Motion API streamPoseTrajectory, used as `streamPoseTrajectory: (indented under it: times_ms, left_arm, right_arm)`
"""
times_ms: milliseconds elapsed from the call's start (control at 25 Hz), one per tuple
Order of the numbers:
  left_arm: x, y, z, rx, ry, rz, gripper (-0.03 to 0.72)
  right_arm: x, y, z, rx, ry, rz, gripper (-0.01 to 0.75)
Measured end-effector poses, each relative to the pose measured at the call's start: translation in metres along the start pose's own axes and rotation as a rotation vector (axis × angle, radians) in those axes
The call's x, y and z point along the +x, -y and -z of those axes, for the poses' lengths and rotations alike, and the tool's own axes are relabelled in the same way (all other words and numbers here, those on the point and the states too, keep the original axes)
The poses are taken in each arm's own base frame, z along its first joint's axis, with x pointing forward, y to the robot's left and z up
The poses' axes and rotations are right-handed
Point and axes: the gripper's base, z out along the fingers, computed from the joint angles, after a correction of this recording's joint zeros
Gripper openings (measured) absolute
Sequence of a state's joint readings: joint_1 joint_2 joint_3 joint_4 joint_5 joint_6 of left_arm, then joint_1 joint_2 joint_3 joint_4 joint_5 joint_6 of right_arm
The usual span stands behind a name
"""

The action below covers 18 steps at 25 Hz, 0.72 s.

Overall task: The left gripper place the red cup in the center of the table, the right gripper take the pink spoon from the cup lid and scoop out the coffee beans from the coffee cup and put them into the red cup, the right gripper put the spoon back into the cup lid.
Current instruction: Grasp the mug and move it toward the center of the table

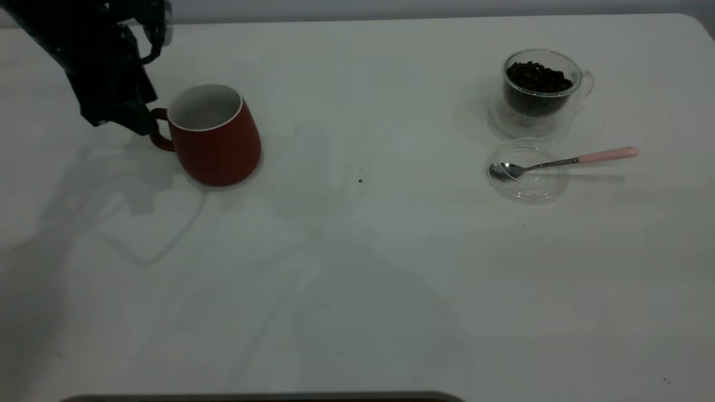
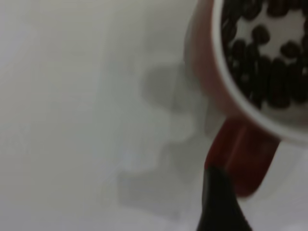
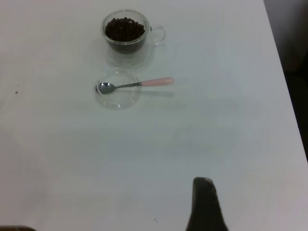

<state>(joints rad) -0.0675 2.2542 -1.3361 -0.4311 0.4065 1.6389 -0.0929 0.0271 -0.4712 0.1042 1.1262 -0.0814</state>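
Note:
The red cup [image 1: 215, 137] stands upright at the left of the table [image 1: 357, 268]. My left gripper [image 1: 146, 124] is shut on its red loop handle [image 2: 243, 161]. In the left wrist view dark rounded spots show on the cup's white inside [image 2: 269, 53]. At the right, the coffee cup [image 1: 540, 89] holds a heap of coffee beans [image 1: 537, 77]. In front of it lies the cup lid [image 1: 528, 170], with the pink spoon [image 1: 564, 162] resting on it, bowl in the lid and pink handle pointing right. My right gripper [image 3: 206, 202] hangs well back from the lid [image 3: 118, 91] and spoon [image 3: 137, 84].
A few dark specks [image 1: 360, 180] lie near the table's middle. The table's right edge [image 3: 284, 96] runs well to the right of the glass cup and lid. A dark strip shows at the near edge [image 1: 262, 397].

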Motion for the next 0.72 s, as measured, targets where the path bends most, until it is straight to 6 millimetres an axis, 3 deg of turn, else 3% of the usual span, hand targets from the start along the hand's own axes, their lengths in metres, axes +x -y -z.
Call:
streamPoseTrajectory:
  times_ms: [360,720]
  left_arm:
    - [-0.014,0.01,-0.025,0.027,0.076,0.002,0.505]
    - [-0.048,0.017,-0.033,-0.035,0.088,-0.052,0.505]
  right_arm:
    - [0.0,0.0,0.0,0.0,0.0,0.0,0.56]
    - [0.0,0.0,0.0,0.0,0.0,0.0,0.56]
